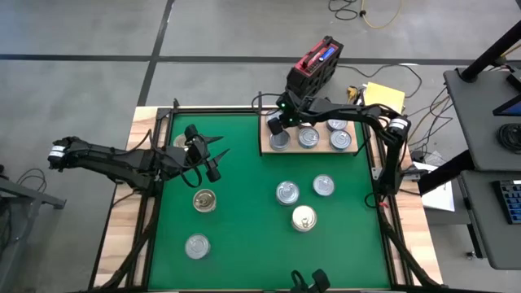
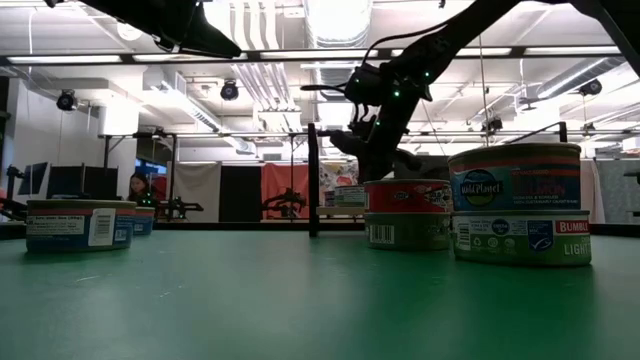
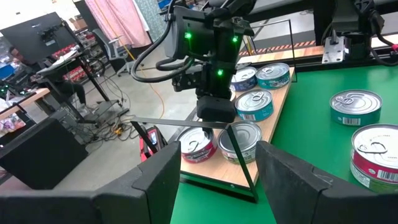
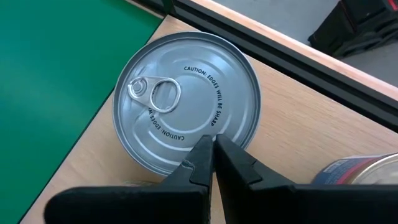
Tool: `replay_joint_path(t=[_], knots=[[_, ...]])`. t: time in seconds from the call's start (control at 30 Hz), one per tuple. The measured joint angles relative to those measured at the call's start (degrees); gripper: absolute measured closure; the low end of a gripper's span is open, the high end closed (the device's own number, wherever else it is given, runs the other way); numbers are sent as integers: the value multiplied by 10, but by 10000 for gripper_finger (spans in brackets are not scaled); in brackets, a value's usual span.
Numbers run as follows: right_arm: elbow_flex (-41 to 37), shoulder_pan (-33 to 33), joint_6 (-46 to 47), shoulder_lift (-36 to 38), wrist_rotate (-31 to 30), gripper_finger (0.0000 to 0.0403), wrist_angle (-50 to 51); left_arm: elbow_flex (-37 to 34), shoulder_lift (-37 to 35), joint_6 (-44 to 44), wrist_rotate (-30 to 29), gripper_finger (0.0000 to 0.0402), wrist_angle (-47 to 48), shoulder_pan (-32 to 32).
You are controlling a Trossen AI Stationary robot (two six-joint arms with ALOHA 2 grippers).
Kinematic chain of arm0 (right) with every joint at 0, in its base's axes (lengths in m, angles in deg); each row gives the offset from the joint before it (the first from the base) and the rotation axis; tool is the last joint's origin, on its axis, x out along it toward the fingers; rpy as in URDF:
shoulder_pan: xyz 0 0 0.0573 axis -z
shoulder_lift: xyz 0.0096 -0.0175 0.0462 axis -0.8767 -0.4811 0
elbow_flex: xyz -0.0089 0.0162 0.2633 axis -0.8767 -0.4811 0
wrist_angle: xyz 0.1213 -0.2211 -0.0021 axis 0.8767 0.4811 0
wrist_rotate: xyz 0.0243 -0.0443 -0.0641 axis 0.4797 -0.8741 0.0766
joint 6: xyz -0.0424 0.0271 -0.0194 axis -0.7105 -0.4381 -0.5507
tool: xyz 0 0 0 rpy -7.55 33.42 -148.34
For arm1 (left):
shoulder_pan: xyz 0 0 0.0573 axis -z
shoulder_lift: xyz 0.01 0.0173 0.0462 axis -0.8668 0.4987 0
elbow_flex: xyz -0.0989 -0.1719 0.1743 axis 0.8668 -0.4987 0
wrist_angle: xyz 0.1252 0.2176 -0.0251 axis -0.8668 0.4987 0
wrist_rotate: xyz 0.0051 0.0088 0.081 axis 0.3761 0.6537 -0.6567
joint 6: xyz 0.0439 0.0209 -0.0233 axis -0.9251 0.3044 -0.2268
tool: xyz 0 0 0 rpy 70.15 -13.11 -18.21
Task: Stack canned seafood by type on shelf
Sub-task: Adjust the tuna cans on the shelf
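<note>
Much is cut off or hard to read. In the right wrist view only one tin [image 4: 186,102] is seen whole; a second tin [image 4: 364,174] is clipped at the frame edge. In the low view the shelf can't be made out behind the nearer tins, and the far labels are too small to read. From above, part of the shelf [image 1: 269,149] is covered by the right arm, so the tin count there isn't sure; at least four silver lids are seen on it, w/ more shown in the left wrist view.

The tins are short and round, mostly w/ silver pull-tab lids and bluish sides. One gold-lidded tin [image 1: 304,217] is seen on the mat [image 1: 244,212], well apart from the shelf. Two silver tins [image 1: 287,192] lie between it and the shelf; two more, one gold-toned [image 1: 204,199], lie farther off toward the left arm. A stack of two [image 2: 518,205] is seen in the low view.

Right gripper [image 4: 213,155]: held over the shelf, fingers pinched together, nothing between them, tips just above the silver lid.

Left gripper [image 3: 217,171]: held above the mat, away from the shelf, jaws partly open and empty.
</note>
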Motion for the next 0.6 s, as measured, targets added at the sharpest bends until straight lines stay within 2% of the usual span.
replay_joint_path(t=[0.43, 0.6], knots=[[-1, -2, 0, 1, 13, 394, -12, 0, 0, 2, 0, 209, 0, 0], [-1, -6, -10, 27, 12, 394, -6, 0, 0, 2, 0, 209, 0, 0]])
